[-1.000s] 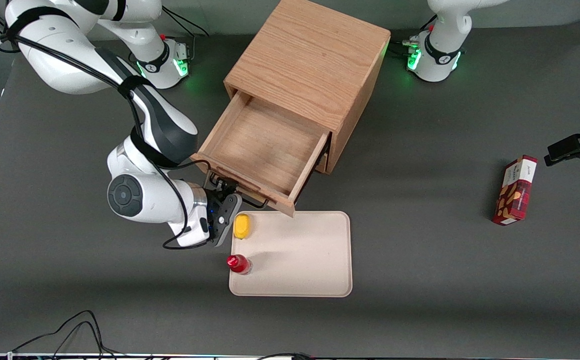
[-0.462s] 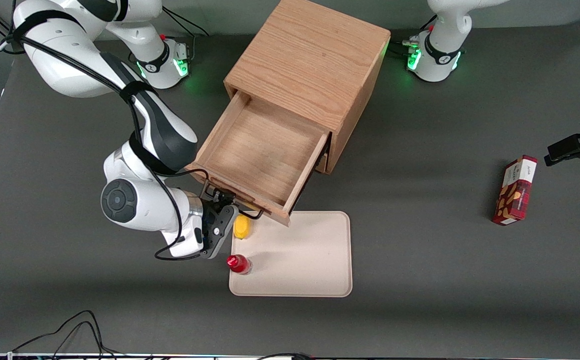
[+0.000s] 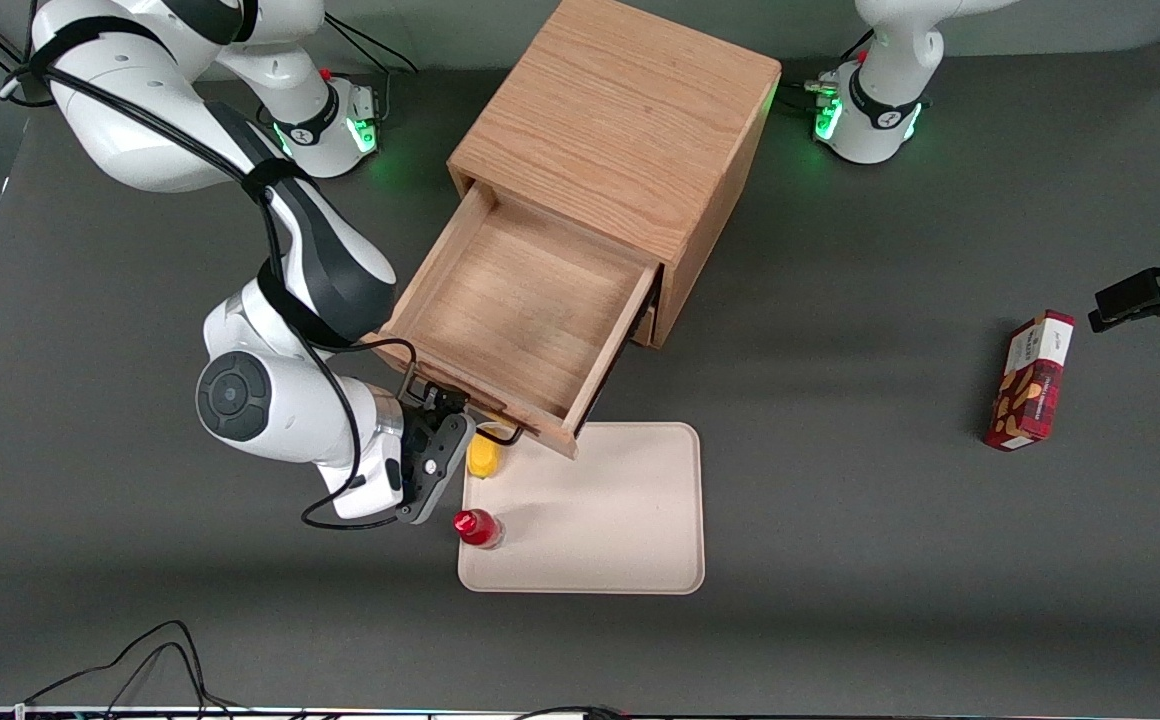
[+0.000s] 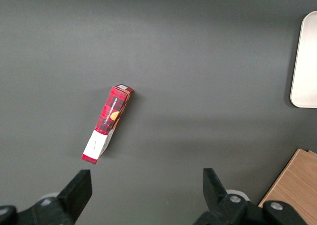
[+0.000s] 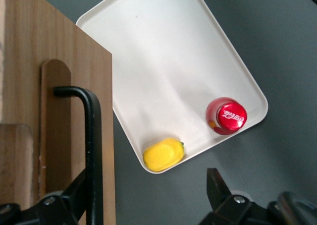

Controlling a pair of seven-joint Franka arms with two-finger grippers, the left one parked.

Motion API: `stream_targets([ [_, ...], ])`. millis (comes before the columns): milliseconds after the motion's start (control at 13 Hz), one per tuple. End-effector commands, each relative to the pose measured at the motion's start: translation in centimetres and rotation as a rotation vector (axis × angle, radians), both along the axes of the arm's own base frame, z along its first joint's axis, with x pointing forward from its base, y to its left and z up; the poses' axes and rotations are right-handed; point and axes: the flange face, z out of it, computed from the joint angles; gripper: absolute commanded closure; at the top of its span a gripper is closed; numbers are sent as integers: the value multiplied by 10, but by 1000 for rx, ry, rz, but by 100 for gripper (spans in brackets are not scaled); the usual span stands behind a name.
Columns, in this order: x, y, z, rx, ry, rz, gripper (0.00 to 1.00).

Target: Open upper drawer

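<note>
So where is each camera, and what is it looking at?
Front view: high up, facing the robots, looking down on cabinet, open upper drawer, tray; working arm shows, gripper at the drawer's handle.
Right wrist view: on the working wrist, looking down at handle and tray; open jaws show.
Left wrist view: on the parked wrist, above the red box; parked arm's jaws show.
All share the tray.

1. One wooden cabinet (image 3: 630,140) on the tabletop (image 3: 840,450).
2. One upper drawer (image 3: 515,310), one black wire handle (image 5: 91,150).
3. One lower drawer (image 3: 645,325), only a sliver showing.
4. One cream tray (image 3: 620,520), near the tabletop's front edge.
5. One yellow fruit (image 3: 483,455) and one red bottle (image 3: 477,527) on the tray.
6. One red snack box (image 3: 1030,380), toward the parked arm's end.
7. One working gripper (image 3: 440,405), at the handle.
</note>
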Motion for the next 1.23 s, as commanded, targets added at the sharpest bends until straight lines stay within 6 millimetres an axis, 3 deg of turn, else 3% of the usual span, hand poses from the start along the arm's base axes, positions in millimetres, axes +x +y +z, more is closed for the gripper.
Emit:
stream_targets([
  [0,1,0,29,-22,-23,10,0],
  [231,-13,-12,110,-35,-62,-32,0],
  [462,-56,-18,201,-74,-83,-222,0],
  [692,-112,-34,249,-213,39,-600,0],
  [923,-148,-58,274,-335,143,-948,0],
  [1000,-162,-70,288,-366,138,-1027,0],
  [1154,-178,-104,292,-425,142,-1118,0],
])
